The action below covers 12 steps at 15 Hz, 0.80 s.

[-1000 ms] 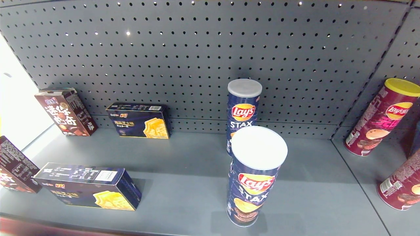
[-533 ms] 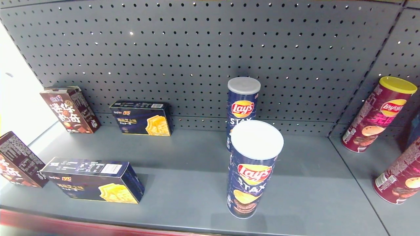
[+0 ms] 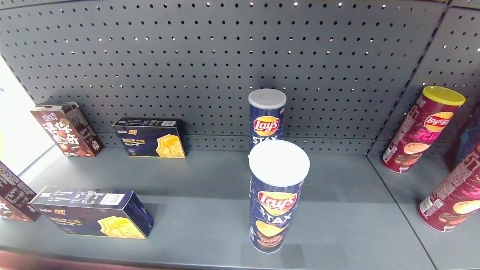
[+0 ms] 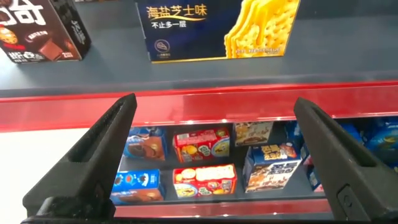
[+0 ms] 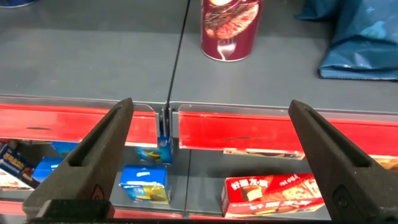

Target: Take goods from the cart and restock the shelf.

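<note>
On the grey shelf (image 3: 210, 210) two dark blue chip cans stand upright, one at the front (image 3: 276, 195) and one behind it (image 3: 266, 116) against the pegboard. In the left wrist view my left gripper (image 4: 214, 106) hangs open and empty just before the shelf's red front edge (image 4: 211, 112), facing a dark blue cracker box (image 4: 217, 28) and a brown box (image 4: 37, 31). In the right wrist view my right gripper (image 5: 211, 106) is likewise open and empty before the red edge (image 5: 261, 130), opposite a maroon can (image 5: 230, 28).
Two cracker boxes (image 3: 92, 213) (image 3: 153, 138) and two brown boxes (image 3: 65, 129) (image 3: 13, 198) fill the shelf's left part. Maroon cans (image 3: 422, 129) (image 3: 450, 195) stand in the right bay past a seam. A blue bag (image 5: 360, 37) lies beside the maroon can. A lower shelf holds several boxes (image 4: 205, 165).
The whole head picture has shifted a little to the left, so the camera moved. Nothing on the shelf has changed place.
</note>
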Tool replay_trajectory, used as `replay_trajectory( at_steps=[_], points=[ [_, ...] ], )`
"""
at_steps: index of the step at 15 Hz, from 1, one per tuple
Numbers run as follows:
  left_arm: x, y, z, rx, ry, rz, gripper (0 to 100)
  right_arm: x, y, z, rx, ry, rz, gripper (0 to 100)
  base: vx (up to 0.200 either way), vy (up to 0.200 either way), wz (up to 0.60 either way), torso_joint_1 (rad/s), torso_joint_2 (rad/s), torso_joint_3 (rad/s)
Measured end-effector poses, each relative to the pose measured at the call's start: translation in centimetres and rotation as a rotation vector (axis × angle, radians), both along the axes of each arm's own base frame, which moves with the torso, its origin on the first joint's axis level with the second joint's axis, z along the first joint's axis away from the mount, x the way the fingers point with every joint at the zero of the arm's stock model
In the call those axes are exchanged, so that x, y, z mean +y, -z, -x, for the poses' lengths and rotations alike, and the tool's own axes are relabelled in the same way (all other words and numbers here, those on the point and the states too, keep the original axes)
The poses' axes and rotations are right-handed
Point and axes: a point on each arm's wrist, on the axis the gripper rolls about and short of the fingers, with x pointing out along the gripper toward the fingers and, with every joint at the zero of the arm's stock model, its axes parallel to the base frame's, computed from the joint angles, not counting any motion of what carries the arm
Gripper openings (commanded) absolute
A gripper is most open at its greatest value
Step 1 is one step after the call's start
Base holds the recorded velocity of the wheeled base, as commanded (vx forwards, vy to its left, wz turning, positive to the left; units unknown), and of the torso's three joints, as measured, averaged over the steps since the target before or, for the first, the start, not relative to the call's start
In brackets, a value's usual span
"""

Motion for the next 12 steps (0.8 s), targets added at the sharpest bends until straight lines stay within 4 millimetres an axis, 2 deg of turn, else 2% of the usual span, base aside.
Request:
replay_trajectory(
  at_steps=[1, 4, 6, 12],
  points=[
    [0.00, 0.00, 0.00, 0.000, 0.001, -0.003, 100, 0.00, 0.00, 0.00, 0.000, 0.001, 0.000, 100, 0.000, 0.200, 0.00, -0.007, 0.00, 0.002],
    [0.00, 0.01, 0.00, 0.001, 0.004, -0.004, 100, 0.01, 0.00, 0.00, 0.000, 0.001, 0.000, 100, 0.000, 0.000, 0.00, 0.000, 0.00, 0.000],
    [-0.01, -0.05, 0.01, -0.003, 0.001, -0.004, 100, 0.00, 0.02, 0.00, 0.002, -0.001, 0.000, 100, 0.000, 0.000, -0.60, -0.005, 0.00, 0.002],
    [0.00, 0.00, 0.00, 0.000, 0.002, -0.003, 100, 0.00, 0.00, 0.00, 0.000, 0.001, 0.000, 100, 0.000, 0.000, 0.00, 0.000, 0.00, 0.000]
  ],
)
